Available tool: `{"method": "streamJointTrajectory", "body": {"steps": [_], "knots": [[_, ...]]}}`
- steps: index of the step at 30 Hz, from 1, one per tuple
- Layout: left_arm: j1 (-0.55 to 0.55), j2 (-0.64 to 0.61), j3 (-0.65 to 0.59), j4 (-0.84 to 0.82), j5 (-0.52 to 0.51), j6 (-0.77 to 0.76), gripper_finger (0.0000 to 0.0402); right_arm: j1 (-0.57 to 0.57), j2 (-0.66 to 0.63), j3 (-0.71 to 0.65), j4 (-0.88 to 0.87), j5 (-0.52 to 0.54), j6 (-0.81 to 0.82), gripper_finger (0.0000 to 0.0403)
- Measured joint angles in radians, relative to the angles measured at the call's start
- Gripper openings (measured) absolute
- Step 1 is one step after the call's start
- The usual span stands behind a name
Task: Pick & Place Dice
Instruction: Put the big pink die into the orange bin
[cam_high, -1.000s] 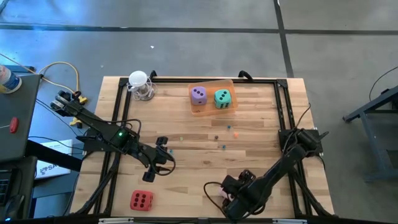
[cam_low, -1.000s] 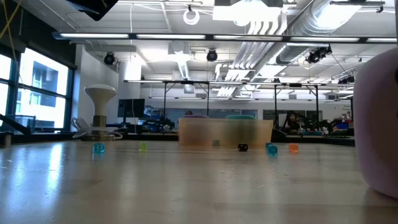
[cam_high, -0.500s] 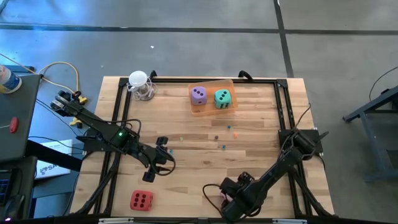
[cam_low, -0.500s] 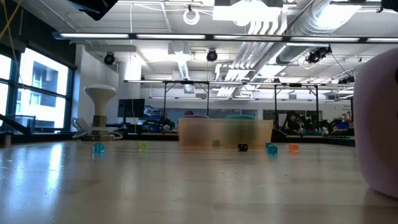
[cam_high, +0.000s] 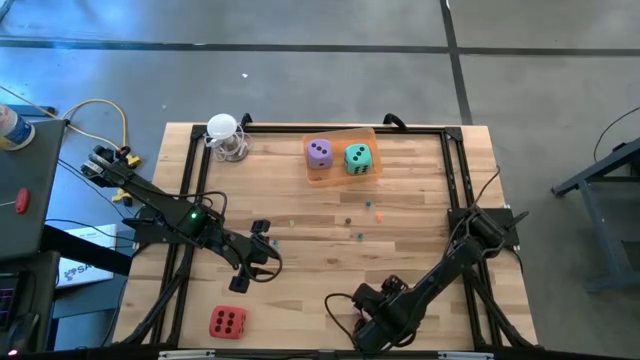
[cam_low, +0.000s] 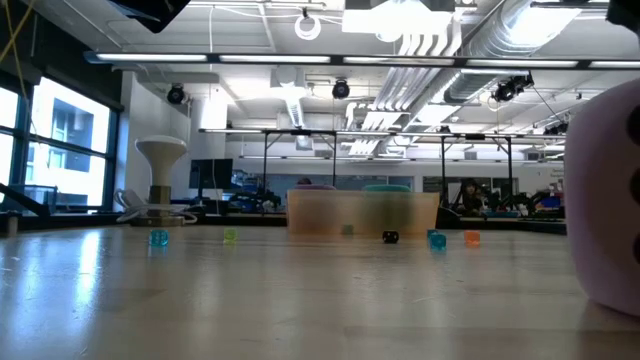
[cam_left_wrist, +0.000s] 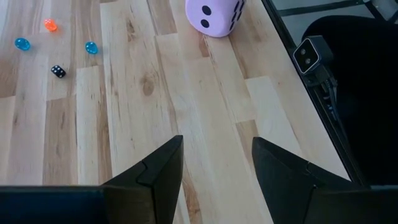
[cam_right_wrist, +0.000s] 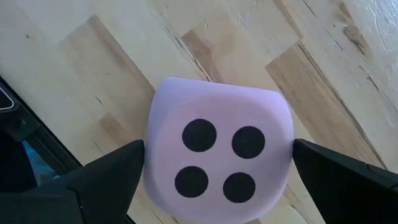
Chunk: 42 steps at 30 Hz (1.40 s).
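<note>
Right end effector (cam_right_wrist: 217, 177): down at the near edge of the counter (cam_high: 320, 220), fingers spread wide, one on each side of the pink die (cam_right_wrist: 217, 165) — flanking it, and from the wrist view there's no daylight on either side, but not clamped.
Pink die: sitting on the wood with four dark pips facing the right wrist camera; in the low view it looms large at the right edge (cam_low: 605, 200); from above, the right arm covers it.
Left end effector (cam_high: 243, 276): over the left half of the counter, fingers parted with bare wood between them, holding nothing.
Red die (cam_high: 227, 322): near the front-left corner of the counter, well apart from the left end effector, resting on its own.
Purple die (cam_high: 319, 152): in the translucent orange tray (cam_high: 340, 176) at the far side of the counter, left half of it.
Teal-green die (cam_high: 358, 158): same tray, just beside the purple one, on its right.
Tray from the low view: a hazy orange box (cam_low: 362, 213) straight across, with the tops of the two dice peeking above its rim.
Small beads (cam_high: 372, 210): scattered mid-counter between the tray and the arms, blue and orange ones, with a tiny black die among them (cam_left_wrist: 58, 71).
White stand (cam_high: 226, 135): far-left corner of the counter, away from everything else.
</note>
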<state>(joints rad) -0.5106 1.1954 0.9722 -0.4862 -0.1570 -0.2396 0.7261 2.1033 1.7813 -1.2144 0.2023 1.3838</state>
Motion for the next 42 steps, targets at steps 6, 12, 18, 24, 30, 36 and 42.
{"method": "streamJointTrajectory", "body": {"steps": [6,12,18,24,30,36,42], "knots": [[0.000,0.000,0.000,0.000,-0.001,0.000,0.0184,0.000,0.000,0.000,0.000,0.003,0.000,0.0400],[0.000,0.000,0.000,0.000,-0.002,0.000,0.0184,0.000,0.000,0.000,0.000,0.004,0.000,0.0400],[0.000,0.000,0.000,0.000,-0.001,0.000,0.0184,0.000,0.000,0.000,0.000,0.007,0.000,0.0400],[0.000,0.000,0.000,0.000,-0.001,0.000,0.0184,0.002,0.027,0.001,0.015,0.013,0.004,0.0400],[0.000,0.000,0.000,-0.001,-0.001,0.000,0.0184,-0.014,0.030,0.001,0.016,-0.001,-0.005,0.0400],[0.000,0.000,0.000,0.000,-0.001,0.001,0.0184,-0.014,0.031,0.001,0.018,-0.002,-0.001,0.0400],[0.000,0.000,0.000,0.000,-0.001,0.001,0.0184,-0.014,0.031,0.000,0.022,0.000,-0.049,0.0400]]}}
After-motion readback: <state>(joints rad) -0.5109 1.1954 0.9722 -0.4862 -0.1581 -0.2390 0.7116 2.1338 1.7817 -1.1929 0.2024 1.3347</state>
